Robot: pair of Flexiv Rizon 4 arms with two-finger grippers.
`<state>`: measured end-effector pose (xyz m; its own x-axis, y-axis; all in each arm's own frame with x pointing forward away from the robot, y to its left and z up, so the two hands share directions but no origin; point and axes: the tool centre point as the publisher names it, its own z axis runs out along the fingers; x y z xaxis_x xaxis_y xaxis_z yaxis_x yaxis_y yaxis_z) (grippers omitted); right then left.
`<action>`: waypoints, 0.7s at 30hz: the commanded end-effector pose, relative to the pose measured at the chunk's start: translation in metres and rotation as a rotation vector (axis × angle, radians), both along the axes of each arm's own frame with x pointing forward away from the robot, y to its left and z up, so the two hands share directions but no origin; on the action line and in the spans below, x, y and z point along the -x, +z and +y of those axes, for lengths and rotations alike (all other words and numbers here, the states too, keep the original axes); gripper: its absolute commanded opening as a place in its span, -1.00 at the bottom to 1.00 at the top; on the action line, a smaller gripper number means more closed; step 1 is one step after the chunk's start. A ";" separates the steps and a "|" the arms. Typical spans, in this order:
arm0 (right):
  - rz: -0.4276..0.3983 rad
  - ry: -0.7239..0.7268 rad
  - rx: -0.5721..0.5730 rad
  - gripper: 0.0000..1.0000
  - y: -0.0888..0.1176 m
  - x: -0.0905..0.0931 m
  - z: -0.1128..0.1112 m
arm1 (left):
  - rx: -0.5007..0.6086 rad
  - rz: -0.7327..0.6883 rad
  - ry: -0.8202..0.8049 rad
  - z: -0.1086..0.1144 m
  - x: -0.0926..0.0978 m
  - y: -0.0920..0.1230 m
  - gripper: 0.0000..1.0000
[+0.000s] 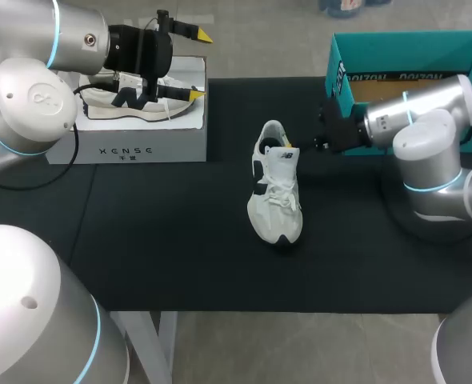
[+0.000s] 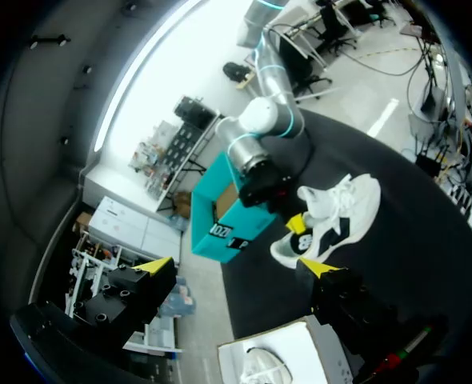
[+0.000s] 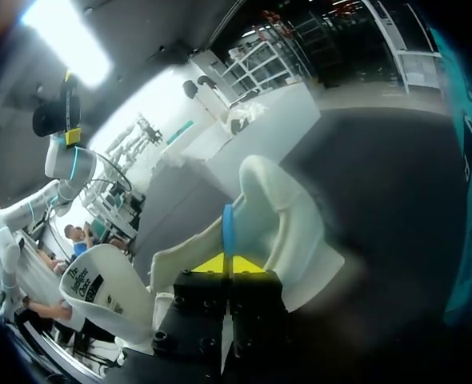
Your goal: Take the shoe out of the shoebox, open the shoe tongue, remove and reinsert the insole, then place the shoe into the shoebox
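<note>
Head view: the shoe (image 1: 276,192) stands on the black table (image 1: 180,240), outside the teal shoebox (image 1: 412,48). The left gripper (image 1: 198,64) hangs above a white box (image 1: 140,144), its fingers wide apart. The right gripper (image 1: 298,146) is at the shoe's ankle opening.

Left wrist view: the left gripper (image 2: 240,268) is spread, with the shoe (image 2: 336,212) ahead.

Right wrist view: the right gripper (image 3: 230,264) is closed just short of a thin blue-edged strip of the shoe (image 3: 284,224).

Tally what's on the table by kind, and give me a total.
Shoes: 2 (loose shoe, boxed shoe)
Shoeboxes: 2 (white shoebox, teal shoebox)
Total: 4
</note>
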<state>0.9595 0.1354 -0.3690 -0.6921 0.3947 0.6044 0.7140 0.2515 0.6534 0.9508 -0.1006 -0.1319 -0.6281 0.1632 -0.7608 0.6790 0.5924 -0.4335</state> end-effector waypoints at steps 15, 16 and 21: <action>-0.050 -0.015 0.080 1.00 0.019 -0.008 0.003 | -0.004 0.001 0.001 -0.001 0.000 0.000 1.00; -0.056 -0.015 0.093 1.00 0.020 -0.008 0.002 | -0.004 0.001 0.001 -0.001 0.000 0.000 1.00; -0.053 -0.038 0.121 1.00 0.035 -0.006 0.000 | -0.004 0.001 0.001 -0.001 0.000 0.000 1.00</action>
